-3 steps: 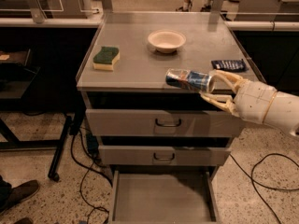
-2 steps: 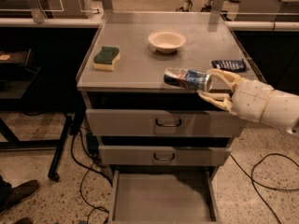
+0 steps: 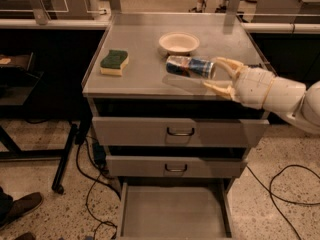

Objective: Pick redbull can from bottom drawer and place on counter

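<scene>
The redbull can, blue and silver, lies on its side in the air just above the counter, in front of the bowl. My gripper comes in from the right on a white arm, its cream fingers closed around the can's right end. The bottom drawer is pulled out below and its tray looks bare.
A cream bowl sits at the counter's back middle. A green and yellow sponge lies at the left. Two upper drawers with loop handles are shut. Cables trail on the floor. A shoe shows at bottom left.
My gripper has carried the redbull can leftward and farther over the counter, toward the bowl. The dark packet at the counter's right is now hidden behind my arm.
</scene>
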{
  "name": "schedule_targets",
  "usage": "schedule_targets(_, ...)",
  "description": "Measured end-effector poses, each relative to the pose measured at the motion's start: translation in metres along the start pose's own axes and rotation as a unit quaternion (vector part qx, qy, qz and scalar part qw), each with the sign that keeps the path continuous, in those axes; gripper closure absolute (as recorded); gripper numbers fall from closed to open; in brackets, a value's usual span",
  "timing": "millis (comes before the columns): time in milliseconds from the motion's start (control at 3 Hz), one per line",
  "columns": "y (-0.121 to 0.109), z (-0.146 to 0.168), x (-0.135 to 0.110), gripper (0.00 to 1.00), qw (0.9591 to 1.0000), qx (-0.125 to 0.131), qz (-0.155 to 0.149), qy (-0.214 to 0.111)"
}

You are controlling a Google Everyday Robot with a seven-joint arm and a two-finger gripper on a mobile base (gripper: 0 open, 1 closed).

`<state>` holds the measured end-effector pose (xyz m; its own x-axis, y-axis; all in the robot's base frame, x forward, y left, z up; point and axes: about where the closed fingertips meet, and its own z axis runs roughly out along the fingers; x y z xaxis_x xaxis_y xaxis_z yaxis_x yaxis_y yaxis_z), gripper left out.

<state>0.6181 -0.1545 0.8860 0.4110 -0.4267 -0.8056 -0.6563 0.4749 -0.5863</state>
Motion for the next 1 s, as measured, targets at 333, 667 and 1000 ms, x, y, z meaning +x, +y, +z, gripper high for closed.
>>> schedule_targets(333, -0.006, 0.021, 0.008, 1.00, 0.9998, -0.018, 0.007, -0.003)
schedule_targets(667, -0.005, 0.036, 0.022, 1.00, 0.9990, -0.040, 0.014, 0.009)
schedule_targets(1000, -0.003, 0.046, 0.034, 1.00, 0.9979, -0.059, 0.021, 0.020)
